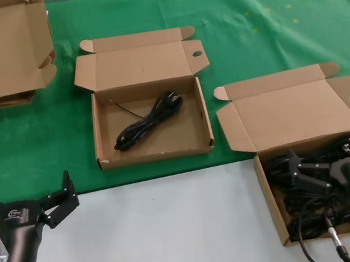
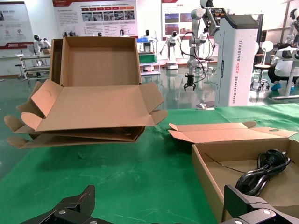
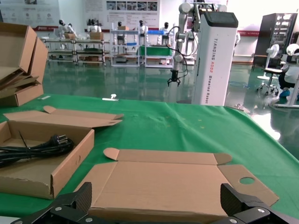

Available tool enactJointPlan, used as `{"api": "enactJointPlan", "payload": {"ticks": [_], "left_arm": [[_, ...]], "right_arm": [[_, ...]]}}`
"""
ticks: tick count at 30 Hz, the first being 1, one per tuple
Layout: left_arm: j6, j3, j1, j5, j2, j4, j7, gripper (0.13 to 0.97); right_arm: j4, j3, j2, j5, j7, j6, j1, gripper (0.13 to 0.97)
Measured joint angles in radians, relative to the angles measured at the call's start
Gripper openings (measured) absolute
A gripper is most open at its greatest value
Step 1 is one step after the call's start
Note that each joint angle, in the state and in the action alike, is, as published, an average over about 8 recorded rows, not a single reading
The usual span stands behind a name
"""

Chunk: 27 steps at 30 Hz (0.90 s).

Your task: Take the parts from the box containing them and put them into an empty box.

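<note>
A green cloth (image 1: pixel 259 34) is spread at twelve o'clock. The receiving box (image 1: pixel 151 124), at eleven, already holds one black cable (image 1: pixel 145 125). At four o'clock, the source box (image 1: pixel 274 211) is below the wide-open, empty right gripper (image 1: pixel 329 161); one cable should be gripped singly. The left gripper (image 1: pixel 24 194) is parked open at eight.

Both mailer boxes are plain brown corrugated cardboard, matt and uncoated: the right box (image 1: pixel 303 113) and the middle box (image 1: pixel 144 76). The stack of folded cardboard (image 1: pixel 1 51) looks like the same stuff. The green cloth (image 1: pixel 265 33) is a matt, felt-like fabric, and the surface (image 1: pixel 169 229) below it is smooth white. The power cable (image 1: pixel 148 123) has slightly shiny black rubbery insulation. The left hand (image 1: pixel 29 203) is matt black, maybe plastic.
</note>
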Motion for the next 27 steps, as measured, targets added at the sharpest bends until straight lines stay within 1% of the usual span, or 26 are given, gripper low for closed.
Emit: {"api": "enactJointPlan", "payload": {"ticks": [27], "left_arm": [[0.0, 0.0, 0.0, 0.0, 0.0, 0.0, 0.0, 0.966]], "right_arm": [[0.0, 0.0, 0.0, 0.0, 0.0, 0.0, 0.0, 0.966]]}}
